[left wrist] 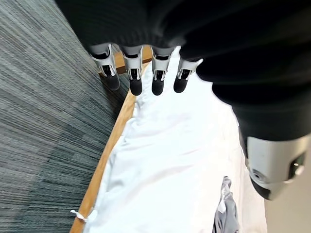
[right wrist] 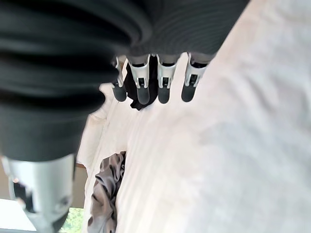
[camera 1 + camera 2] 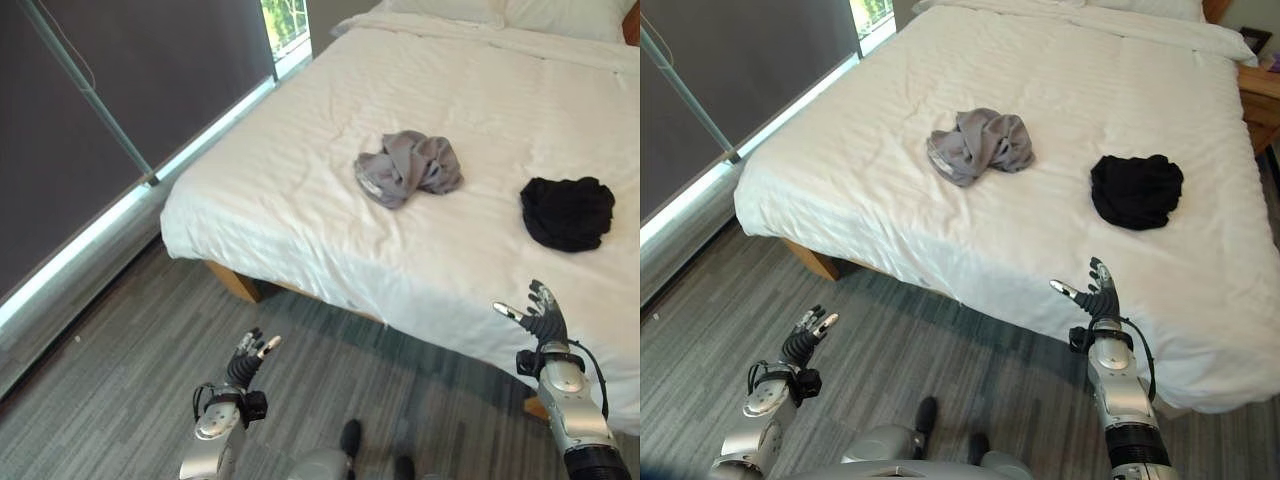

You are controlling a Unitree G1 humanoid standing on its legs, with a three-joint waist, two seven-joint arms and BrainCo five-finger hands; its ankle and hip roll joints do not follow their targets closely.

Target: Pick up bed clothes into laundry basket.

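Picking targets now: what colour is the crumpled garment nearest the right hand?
Black garment, clearest in the right eye view, ahead of the right hand.

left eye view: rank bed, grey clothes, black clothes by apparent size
1. Bed, far largest.
2. Grey clothes and black clothes look about alike; no clear ranking.

A bedroom is shown. A wide bed [image 3: 300,190] is made up in white sheets on a wooden frame [image 3: 232,282], with pillows [image 3: 505,10] laid at its head. Grey striped carpet [image 3: 120,370] is laid below the bed, a dark-blinded window [image 3: 130,90] runs along its side, and a wooden nightstand [image 3: 1260,100] is set beside its head.
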